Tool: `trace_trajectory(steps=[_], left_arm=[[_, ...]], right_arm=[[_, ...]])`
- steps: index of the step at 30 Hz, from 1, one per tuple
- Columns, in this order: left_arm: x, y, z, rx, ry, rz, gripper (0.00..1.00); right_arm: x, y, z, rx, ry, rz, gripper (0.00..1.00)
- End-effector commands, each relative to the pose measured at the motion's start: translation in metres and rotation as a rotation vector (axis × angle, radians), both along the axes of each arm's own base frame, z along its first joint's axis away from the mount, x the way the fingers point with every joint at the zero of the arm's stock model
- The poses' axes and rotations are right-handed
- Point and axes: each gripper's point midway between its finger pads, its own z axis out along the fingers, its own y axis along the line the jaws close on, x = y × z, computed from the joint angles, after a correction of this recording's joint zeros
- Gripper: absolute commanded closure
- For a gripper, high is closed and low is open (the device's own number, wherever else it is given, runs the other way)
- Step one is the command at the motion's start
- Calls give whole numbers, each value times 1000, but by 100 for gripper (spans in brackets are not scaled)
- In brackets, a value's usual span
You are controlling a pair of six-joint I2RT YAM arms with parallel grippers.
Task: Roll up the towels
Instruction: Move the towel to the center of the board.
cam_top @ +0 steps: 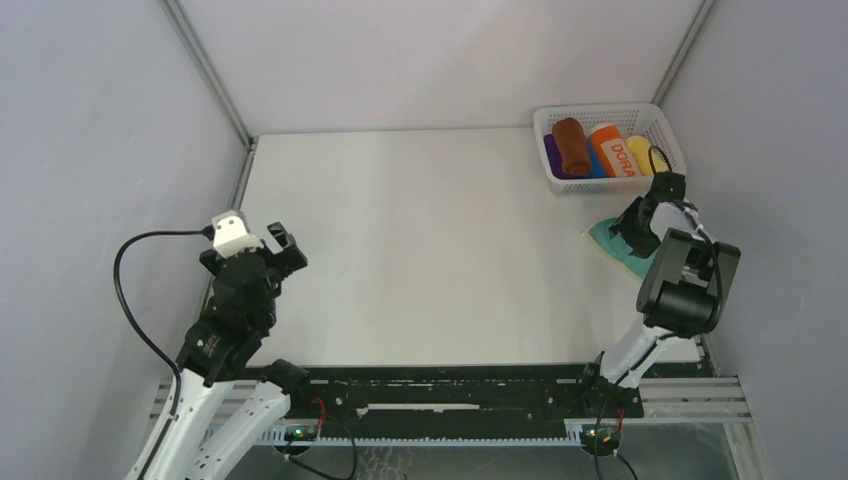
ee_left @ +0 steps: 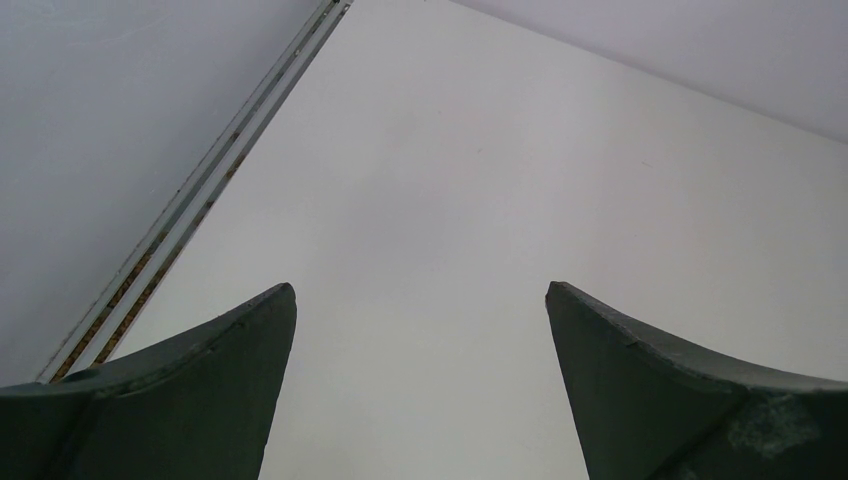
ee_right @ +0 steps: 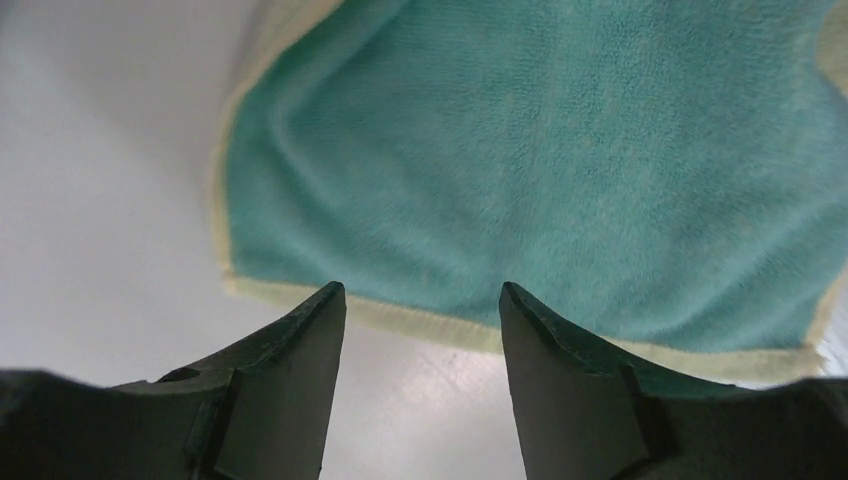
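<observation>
- Teal terry towel with a pale cream border (ee_right: 540, 150) lies rumpled on the white desk (cam_top: 420, 230) at the far right, just on the near side of the white mesh basket (cam_top: 560, 185). The rust-brown terry towel (cam_top: 572, 146) sits rolled inside that basket.
- Right gripper (ee_right: 420, 290), released and empty, hovers at the teal towel's cream hem. A bite on the hem alone may slip, or drag the cloth instead of curling it.
- Left gripper (ee_left: 420, 290), released and empty, hangs well apart at the left, too distant to pin the cloth.
</observation>
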Motion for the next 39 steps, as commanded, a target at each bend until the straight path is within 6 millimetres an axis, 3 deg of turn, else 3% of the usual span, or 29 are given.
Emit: trace_trajectory(steps=[1,3,8,13,17,21,26,30,34,37,39], left_arm=[[-1,3,1,14,-15,8,0],[-2,3,2,12,-20,6,0],[-3,3,4,4,-34,1,0],[-7,2,8,-7,-56,-8,0],[-9,1,9,-15,-69,-21,0],[-10,-2,10,-24,-82,-37,0],[-8,-7,7,-30,-81,-65,0],[-3,-23,3,-44,-52,-140,0],[-3,-50,-2,-98,0,-268,0],[-6,-67,-10,-159,39,-337,0],[-9,-79,-19,-218,66,-377,0]], right_arm=[[9,-1,-24,71,10,-37,43],[4,8,-38,117,52,-25,48],[-5,41,-39,164,111,35,50],[-18,106,-47,234,184,164,50],[-25,173,-41,282,180,277,50],[-31,253,-37,316,161,413,50],[-28,370,-31,391,47,517,50],[-17,469,-8,469,-80,631,49],[-13,556,35,501,-185,849,48],[-18,590,73,446,-267,994,46],[-19,587,93,369,-326,1038,45]])
